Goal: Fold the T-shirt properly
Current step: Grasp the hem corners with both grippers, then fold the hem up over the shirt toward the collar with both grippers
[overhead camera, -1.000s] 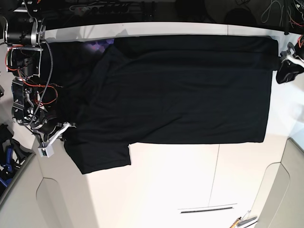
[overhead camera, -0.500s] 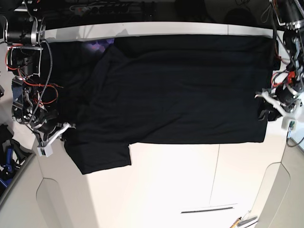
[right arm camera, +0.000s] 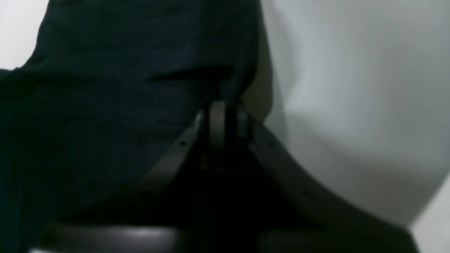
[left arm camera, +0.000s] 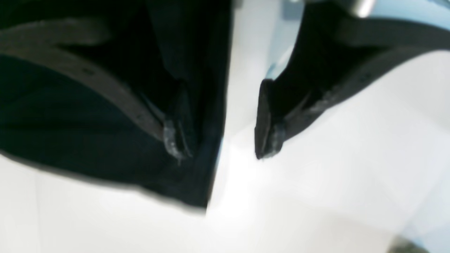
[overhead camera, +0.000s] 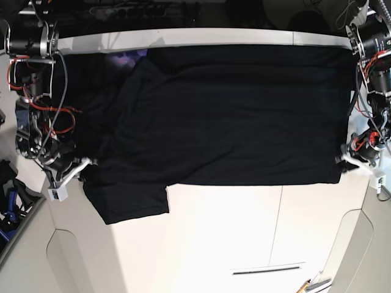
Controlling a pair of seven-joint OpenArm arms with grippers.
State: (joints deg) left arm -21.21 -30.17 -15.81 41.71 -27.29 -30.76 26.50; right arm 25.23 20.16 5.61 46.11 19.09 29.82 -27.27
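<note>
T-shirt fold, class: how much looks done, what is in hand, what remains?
Done: the T-shirt lies flat on the table. In hand: the right pincer is shut on cloth near the sleeve; the left pincer is open astride the hem corner. Left: closing there and the remaining folds.

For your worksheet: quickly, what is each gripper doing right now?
Left gripper: open, straddling the T-shirt edge at its corner.
Right gripper: shut on the T-shirt.

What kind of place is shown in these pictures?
Probably a robotics lab bench: a black T-shirt lies spread on a white table, between two exposed-wire robot arms, with cables behind.
</note>
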